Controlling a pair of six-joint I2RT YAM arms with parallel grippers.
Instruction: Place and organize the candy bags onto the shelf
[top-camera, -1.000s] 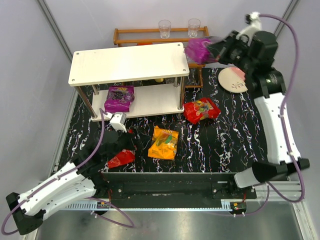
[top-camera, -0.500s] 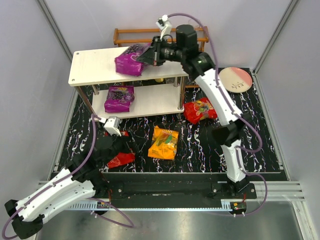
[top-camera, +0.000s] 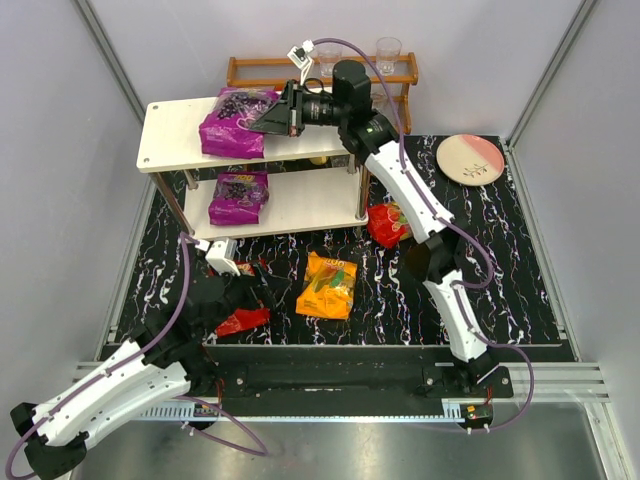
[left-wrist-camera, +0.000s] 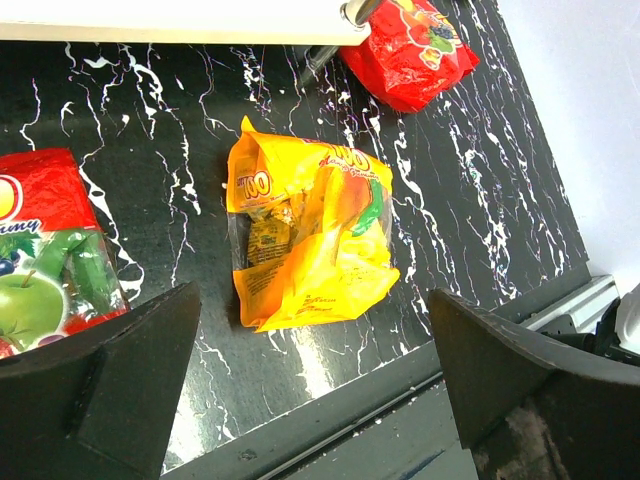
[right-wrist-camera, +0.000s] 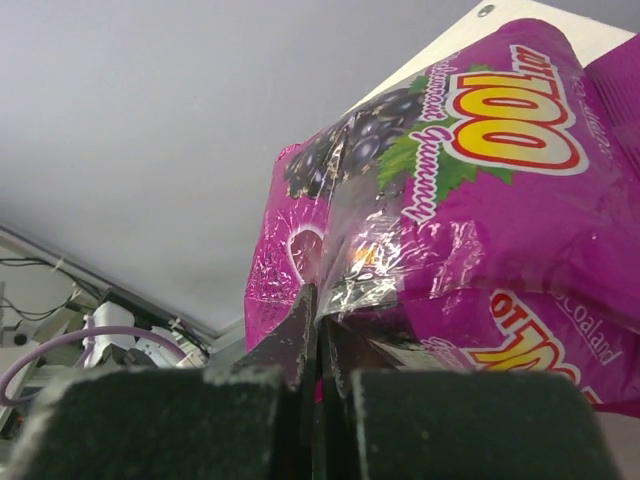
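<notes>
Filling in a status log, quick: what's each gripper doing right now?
Left gripper: open, gripping nothing.
Right gripper: shut on a purple candy bag over the shelf top.

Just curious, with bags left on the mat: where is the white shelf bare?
The lower board is bare right of its purple bag. The top board is free at its left end, beside the held purple bag; the right arm hangs over the rest. Crowded near left: red bag, orange bag, left fingers.
</notes>
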